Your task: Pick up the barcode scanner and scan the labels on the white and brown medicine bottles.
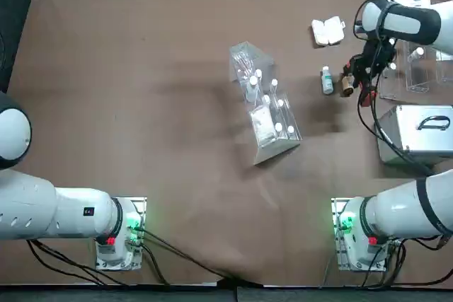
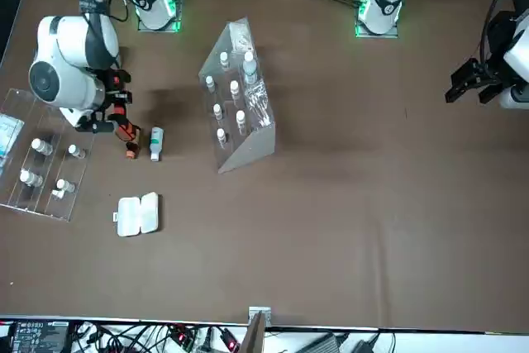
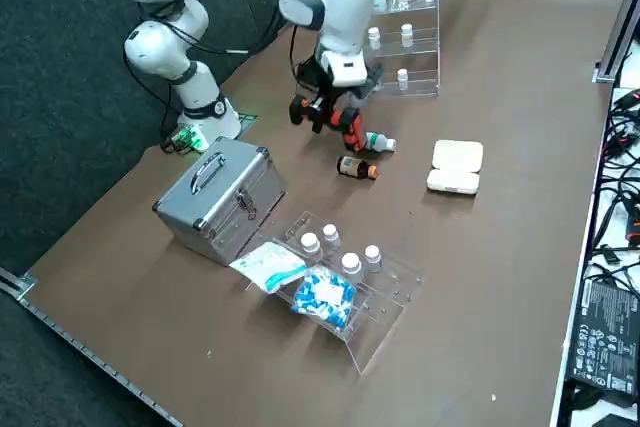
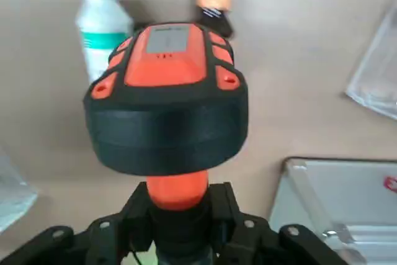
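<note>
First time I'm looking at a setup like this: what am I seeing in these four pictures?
Two white robot arms stand at one table; the right one is working. One camera looks straight down, one faces the robot from across the table, one looks down from the robot's right, and one rides on the right arm's wrist.

The right gripper holds the black and red-orange barcode scanner above the table, its jaws closed around the scanner's grip.

Near it lie the white bottle with a green band and the brown bottle. Also on the table are two clear racks with white-capped vials, a silver case and an open white box.

I can't tell from this whether any label has been scanned.
</note>
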Robot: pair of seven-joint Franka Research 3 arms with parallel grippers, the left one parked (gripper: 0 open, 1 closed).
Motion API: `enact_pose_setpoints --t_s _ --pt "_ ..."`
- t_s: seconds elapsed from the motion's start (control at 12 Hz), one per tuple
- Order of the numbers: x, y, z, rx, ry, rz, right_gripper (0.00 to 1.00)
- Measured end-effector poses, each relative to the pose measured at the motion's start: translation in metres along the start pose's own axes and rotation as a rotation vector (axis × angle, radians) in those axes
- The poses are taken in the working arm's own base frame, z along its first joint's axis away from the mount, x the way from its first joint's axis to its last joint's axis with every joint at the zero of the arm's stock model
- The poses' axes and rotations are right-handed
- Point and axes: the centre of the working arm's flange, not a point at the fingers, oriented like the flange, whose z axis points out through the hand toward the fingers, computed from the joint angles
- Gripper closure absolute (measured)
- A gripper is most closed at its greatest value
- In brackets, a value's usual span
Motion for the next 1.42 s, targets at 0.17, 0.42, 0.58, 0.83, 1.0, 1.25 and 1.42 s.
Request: enact_pose_setpoints --t_s 0.17,0.42,0.58,0.83,1.0,1.25,1.42 --pt "0.002 -0.028 -0.016 0.011 0.035 -0.033 0.56" --pt "0.007 -0.064 -0.029 0.042 0.112 -0.067 0.56" --pt "0.012 -0.085 -0.031 0.046 0.167 -0.051 0.56" --pt "0.028 -0.133 -0.015 0.048 0.25 -0.01 0.56" --pt "0.038 -0.158 -0.003 0.048 0.27 0.009 0.56" --pt "0.054 -0.175 0.014 0.049 0.297 0.012 0.56" --pt "0.063 -0.175 0.025 0.048 0.301 0.016 0.56"
